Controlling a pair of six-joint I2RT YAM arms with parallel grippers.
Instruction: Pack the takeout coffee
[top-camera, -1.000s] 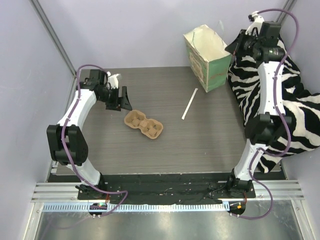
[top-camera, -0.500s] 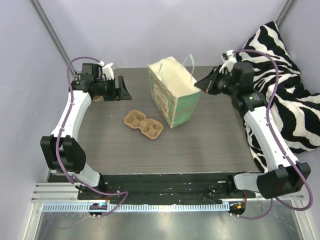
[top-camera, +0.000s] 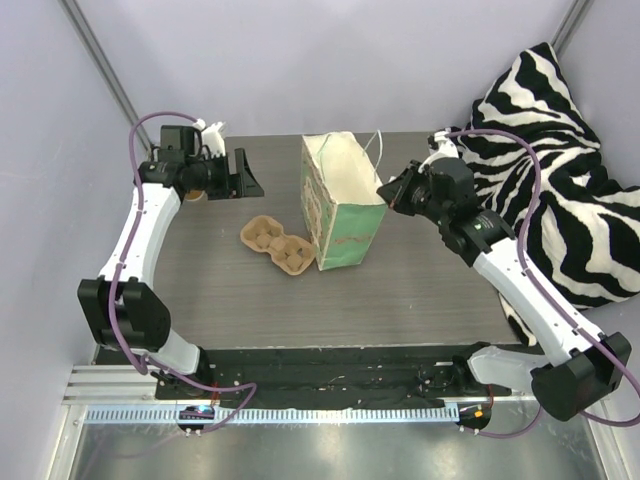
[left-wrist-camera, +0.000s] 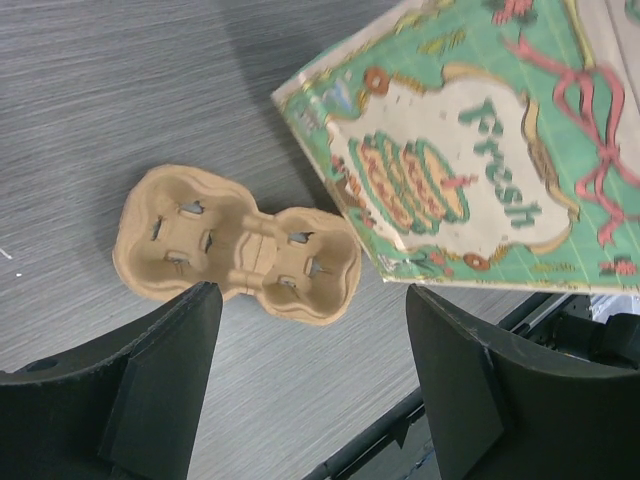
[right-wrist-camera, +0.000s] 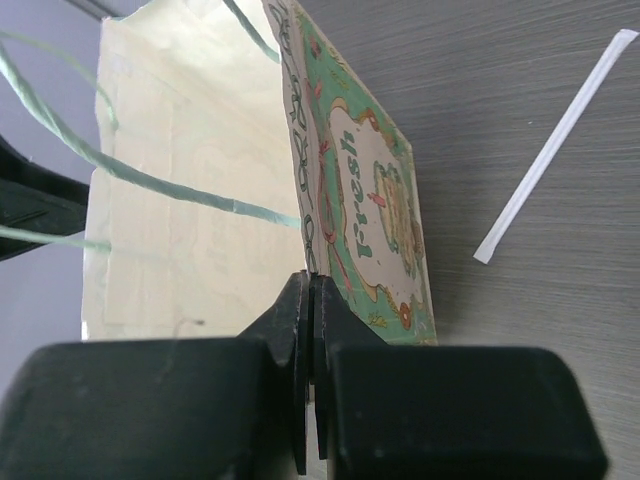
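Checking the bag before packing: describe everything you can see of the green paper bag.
The green paper bag stands upright on the table, mouth open. Its outside is mint green with a cream panel reading "Fresh", a cake drawing and red ribbon print; the inside is plain cream. Pale string handles rise from the rim. The right gripper pinches its right rim. The pulp carrier lies close by its left base; contact unclear.
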